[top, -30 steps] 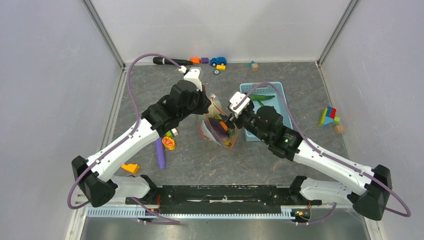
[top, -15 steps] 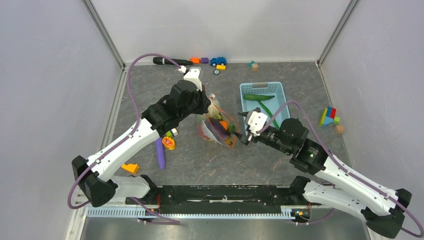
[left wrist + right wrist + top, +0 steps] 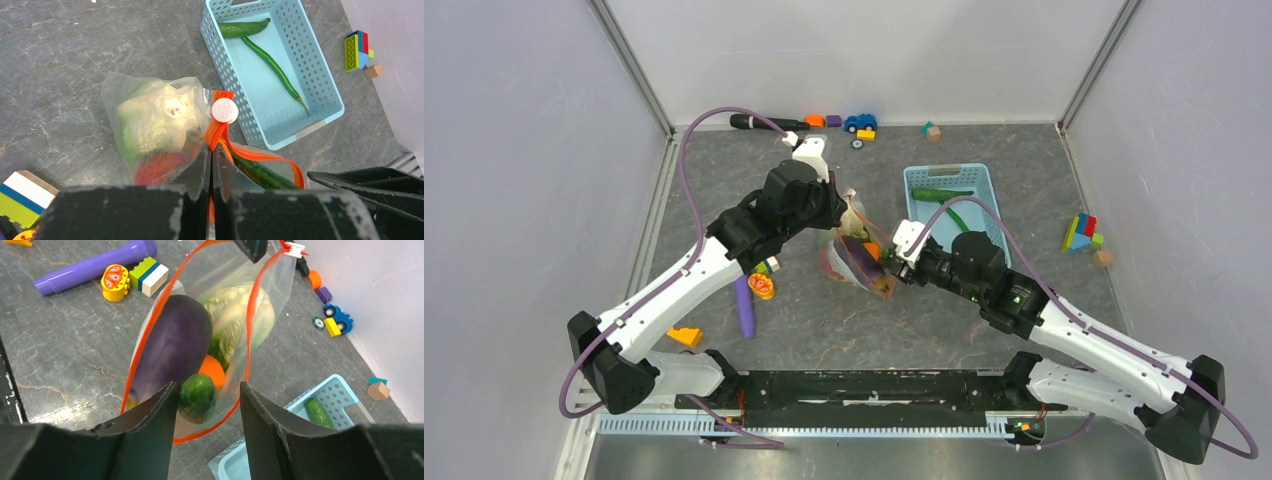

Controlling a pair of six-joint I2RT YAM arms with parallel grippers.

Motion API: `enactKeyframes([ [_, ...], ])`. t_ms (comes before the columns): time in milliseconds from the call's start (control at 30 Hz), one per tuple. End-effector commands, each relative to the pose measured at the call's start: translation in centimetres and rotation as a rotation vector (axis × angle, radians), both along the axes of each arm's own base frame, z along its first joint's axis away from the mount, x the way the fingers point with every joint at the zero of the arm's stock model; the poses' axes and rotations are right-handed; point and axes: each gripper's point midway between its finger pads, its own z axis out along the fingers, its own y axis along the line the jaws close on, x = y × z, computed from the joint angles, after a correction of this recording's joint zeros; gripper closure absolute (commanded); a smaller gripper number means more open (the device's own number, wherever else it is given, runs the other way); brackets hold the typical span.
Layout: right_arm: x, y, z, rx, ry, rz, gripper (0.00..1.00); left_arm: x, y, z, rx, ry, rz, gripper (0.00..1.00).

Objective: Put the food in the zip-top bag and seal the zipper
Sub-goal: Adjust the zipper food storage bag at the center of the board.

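Clutter first. The light blue basket [image 3: 226, 70] sits just right of the zip-top bag [image 3: 265, 300], and the right forearm crosses its near corner. The purple stick [image 3: 95, 265], a yellow-orange toy [image 3: 114, 282] and a striped block [image 3: 149, 276] lie on the table [image 3: 824, 330] left of the bag, near the left forearm. The toy car [image 3: 334, 320] and loose blocks sit along the far wall, well apart from the bag. One block stack [image 3: 1081, 233] is at far right.

The bag is mid-table with its mouth gaping toward the right arm.

Left arm reaches diagonally in from the near-left. The left gripper [image 3: 210, 166] is pinched tight on the zipper [image 3: 248, 340], beside the white slider [image 3: 224, 110], holding that end up.

Right arm comes in from the near-right with the elbow bent. The right gripper [image 3: 207, 386] is at the bag mouth, jaws spread. The cucumber [image 3: 197, 397] end sits between them; can't tell if they touch it.

Count in the bag:
- 1 eggplant [image 3: 172, 347]
- 1 cabbage [image 3: 235, 315]
- 1 orange piece [image 3: 212, 371]
- 1 cucumber
- 1 red piece [image 3: 160, 167]

Count in the basket: 1 second cucumber [image 3: 243, 28] and 1 thin green pod [image 3: 272, 65].
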Motion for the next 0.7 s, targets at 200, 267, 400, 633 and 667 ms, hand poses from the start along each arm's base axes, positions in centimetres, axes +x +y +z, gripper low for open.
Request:
enactKeyframes([
  [200,1.8,-0.3,2.8,0.168,-0.034,-0.091,0.97,-0.3,-1.6,6.7,-0.143,-0.126,-0.087,0.98],
  [267,1.8,-0.5,3.8,0.237,-0.044,-0.106,1.0,-0.5,-2.2,7.4,-0.171,-0.135,-0.115,0.98],
  [400,1.8,0.0,4.6,0.314,-0.035,-0.102,1.0,-0.6,-3.3,7.6,-0.198,-0.117,-0.153,0.98],
  [633,3.9,1.2,0.7,0.188,0.041,-0.157,1.0,-1.4,-4.7,7.6,-0.228,-0.08,-0.224,0.98],
  [667,4.2,1.4,0.5,0.179,0.043,-0.165,1.0,-1.5,-4.8,7.5,-0.232,-0.074,-0.231,0.98],
])
